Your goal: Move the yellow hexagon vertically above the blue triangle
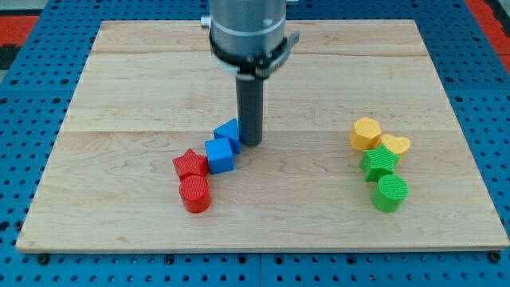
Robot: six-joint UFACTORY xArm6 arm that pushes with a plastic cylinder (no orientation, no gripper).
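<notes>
My tip (251, 143) sits a little toward the view's left of the board's middle, touching or just beside the view's right face of the blue triangle (229, 132); I cannot tell whether it presses on that block or merely stands against it. I carry no hand and no jaws, only a straight rod, so nothing here can be spread, pressed together or pinching. The yellow hexagon (366, 133) lies well apart from my tip, toward the board's right edge, at the top of a tight cluster: the yellow heart (395, 146) touches it on the side nearer the right edge, the green star (378, 163) sits just below them, and the green cylinder (390, 193) lies nearest the bottom edge. Around the triangle, the blue cube (220, 155) touches it on the side toward the bottom-left corner, with the red star (190, 164) and the red cylinder (194, 194) following in a chain. The task looks barely begun, since the hexagon is not above the triangle. The main risk, as I judge it, is that any slide from here nudges the triangle and shifts the target itself. A second risk lies at the cluster: pushing the hexagon off-centre could drag the heart along or spin the hexagon aside, and a path that is too low would strike the triangle.
</notes>
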